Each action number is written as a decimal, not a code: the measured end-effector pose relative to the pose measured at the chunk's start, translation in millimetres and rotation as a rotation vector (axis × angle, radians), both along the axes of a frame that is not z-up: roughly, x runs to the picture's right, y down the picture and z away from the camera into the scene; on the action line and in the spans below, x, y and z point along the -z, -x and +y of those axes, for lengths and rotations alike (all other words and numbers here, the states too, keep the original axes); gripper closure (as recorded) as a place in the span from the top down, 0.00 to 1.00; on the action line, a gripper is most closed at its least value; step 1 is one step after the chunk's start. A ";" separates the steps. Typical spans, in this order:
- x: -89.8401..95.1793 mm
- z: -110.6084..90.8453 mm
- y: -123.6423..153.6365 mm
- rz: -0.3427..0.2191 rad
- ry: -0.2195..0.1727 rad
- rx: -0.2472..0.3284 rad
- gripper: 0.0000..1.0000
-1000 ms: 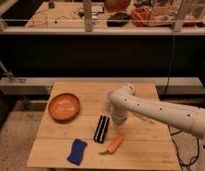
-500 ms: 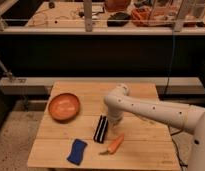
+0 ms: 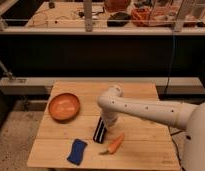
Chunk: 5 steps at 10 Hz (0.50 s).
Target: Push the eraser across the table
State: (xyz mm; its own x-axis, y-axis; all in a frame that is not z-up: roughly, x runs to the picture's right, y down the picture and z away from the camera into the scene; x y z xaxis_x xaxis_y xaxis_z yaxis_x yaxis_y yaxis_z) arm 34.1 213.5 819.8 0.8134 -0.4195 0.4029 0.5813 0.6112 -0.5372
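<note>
Since the earlier frames the arm has swung left and lower, bringing the gripper (image 3: pixel 107 123) down against the eraser's (image 3: pixel 100 130) far end, jaws pressed together. The eraser lies mid-tabletop (image 3: pixel 141 92), just beside the carrot (image 3: pixel 114 144). An off-centre shove could spin it into the carrot or toward the blue sponge (image 3: pixel 77 151).

You were working in a lab or workshop: a far bench (image 3: pixel 96 20) held cables, tools and orange bins (image 3: pixel 148 15).
</note>
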 end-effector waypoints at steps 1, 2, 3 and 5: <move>1.4 2.3 8.1 -0.009 -0.001 0.012 0.00; 3.2 4.7 20.8 -0.023 -0.005 0.029 0.00; 4.3 6.3 27.7 -0.032 -0.007 0.039 0.00; 7.1 9.9 42.0 -0.050 -0.012 0.065 0.00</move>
State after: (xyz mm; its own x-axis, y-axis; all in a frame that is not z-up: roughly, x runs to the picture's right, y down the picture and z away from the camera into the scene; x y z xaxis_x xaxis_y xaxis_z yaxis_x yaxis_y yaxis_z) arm -7.9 223.5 812.7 0.7630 -0.4760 0.4374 0.6463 0.5771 -0.4993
